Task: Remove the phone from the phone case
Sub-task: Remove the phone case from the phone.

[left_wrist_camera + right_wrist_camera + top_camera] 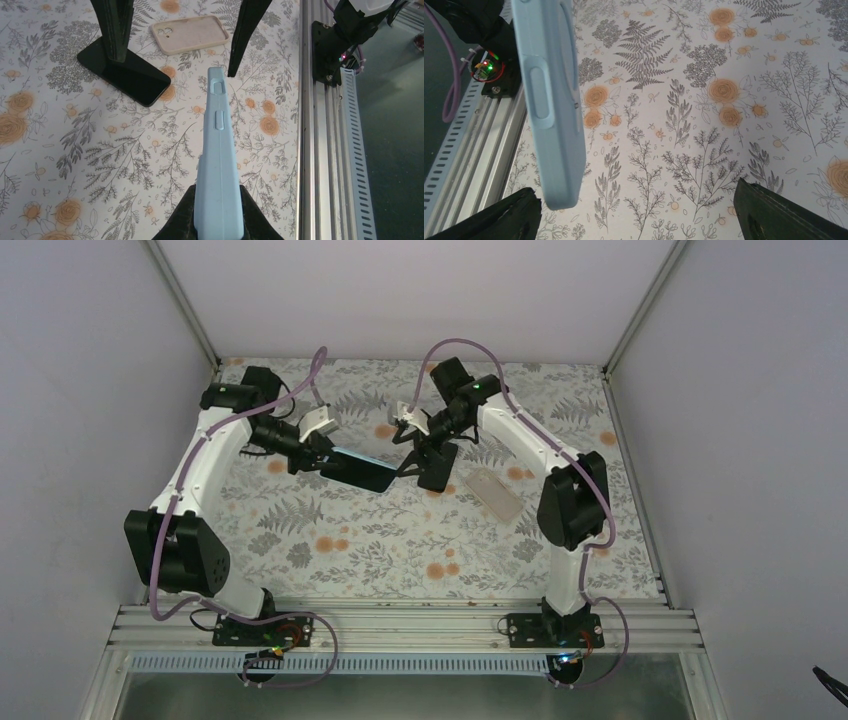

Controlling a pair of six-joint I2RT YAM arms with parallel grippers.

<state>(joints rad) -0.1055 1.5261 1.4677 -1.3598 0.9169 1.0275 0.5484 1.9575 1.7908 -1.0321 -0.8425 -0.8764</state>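
Left end effector (218, 205) pinching blue case (218, 125), held above counter (75, 150) middle. Right end effector (639, 215) spread beside case tip, by black phone (125, 70) lying flat (beige case (190, 34) toward right edge).

White arms (200, 465), black joints (190, 552), purple cables (460, 342)

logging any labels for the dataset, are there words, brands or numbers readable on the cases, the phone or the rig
No readable text in any view.
light blue case: plain, only moulded button bumps.
black phone: blank dark face, no mark shows.
beige case: no logo or print shows.
board with lit LEDs: any print is too small to read.
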